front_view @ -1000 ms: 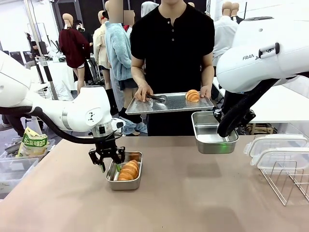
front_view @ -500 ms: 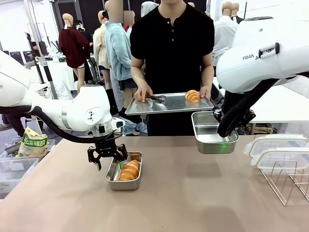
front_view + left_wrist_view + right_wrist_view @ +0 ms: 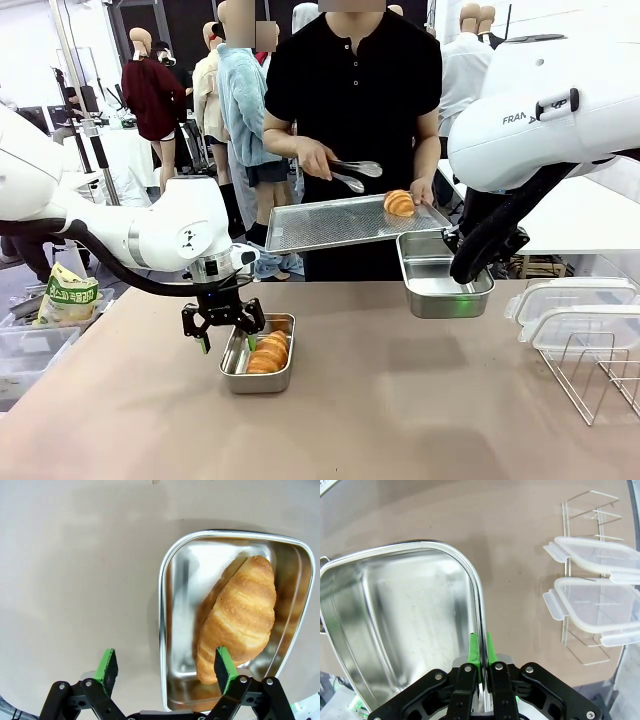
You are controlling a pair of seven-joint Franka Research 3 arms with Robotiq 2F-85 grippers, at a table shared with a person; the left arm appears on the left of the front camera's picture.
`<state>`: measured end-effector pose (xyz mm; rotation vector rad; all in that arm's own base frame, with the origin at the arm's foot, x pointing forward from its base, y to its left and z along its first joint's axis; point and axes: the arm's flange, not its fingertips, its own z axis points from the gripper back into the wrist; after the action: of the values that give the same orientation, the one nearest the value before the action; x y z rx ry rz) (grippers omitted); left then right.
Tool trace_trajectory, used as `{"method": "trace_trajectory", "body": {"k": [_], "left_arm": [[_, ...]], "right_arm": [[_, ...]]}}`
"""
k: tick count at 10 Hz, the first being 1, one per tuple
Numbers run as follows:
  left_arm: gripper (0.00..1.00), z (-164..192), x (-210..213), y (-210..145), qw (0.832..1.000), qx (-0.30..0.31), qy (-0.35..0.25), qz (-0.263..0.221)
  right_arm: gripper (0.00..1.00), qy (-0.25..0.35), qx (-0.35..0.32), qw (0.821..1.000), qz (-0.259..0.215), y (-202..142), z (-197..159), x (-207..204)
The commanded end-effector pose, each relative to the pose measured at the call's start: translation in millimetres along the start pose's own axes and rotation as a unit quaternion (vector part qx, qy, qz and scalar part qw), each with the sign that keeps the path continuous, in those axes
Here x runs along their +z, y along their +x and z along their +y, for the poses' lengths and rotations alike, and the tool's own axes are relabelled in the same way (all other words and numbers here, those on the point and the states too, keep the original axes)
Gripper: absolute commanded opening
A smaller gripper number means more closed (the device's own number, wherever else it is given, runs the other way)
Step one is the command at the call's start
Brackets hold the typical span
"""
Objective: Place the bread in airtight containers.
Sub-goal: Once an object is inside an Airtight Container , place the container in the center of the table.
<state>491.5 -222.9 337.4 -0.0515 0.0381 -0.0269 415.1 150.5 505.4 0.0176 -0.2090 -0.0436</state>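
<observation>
My left gripper (image 3: 222,326) (image 3: 166,666) hangs just over the near pan (image 3: 232,364) (image 3: 162,605), jaws wide apart with nothing in them. One green pad is over the end of the bread (image 3: 267,353) (image 3: 241,615) lying in that pan. The other is over bare table beside it. The bread is long, bumpy and shiny gold. The pan is smooth steel with round corners. Far right of the near pan, my right gripper (image 3: 462,291) (image 3: 481,648) pinches the thin rim of an empty second pan (image 3: 438,302) (image 3: 395,605).
</observation>
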Motion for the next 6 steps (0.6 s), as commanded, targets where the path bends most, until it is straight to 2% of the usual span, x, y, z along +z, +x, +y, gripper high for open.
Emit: {"method": "trace_trajectory", "body": {"k": [1, 4, 6], "left_arm": [[1.0, 1.2, 0.3, 0.9, 1.0, 0.0, 0.001, -0.002], [1.0, 0.0, 0.0, 0.0, 1.0, 0.0, 0.0, 0.0], [1.0, -10.3, 37.4, -5.0, 1.0, -0.005, 0.022, -0.001]], "right_arm": [[0.0, 0.004, -0.006, 1.0, 0.0, -3.0, -1.1, 0.9], [0.0, 0.004, -0.006, 1.0, 0.0, -3.0, -1.1, 0.9], [0.0, 0.004, -0.006, 1.0, 0.0, -3.0, -1.1, 0.9]]}}
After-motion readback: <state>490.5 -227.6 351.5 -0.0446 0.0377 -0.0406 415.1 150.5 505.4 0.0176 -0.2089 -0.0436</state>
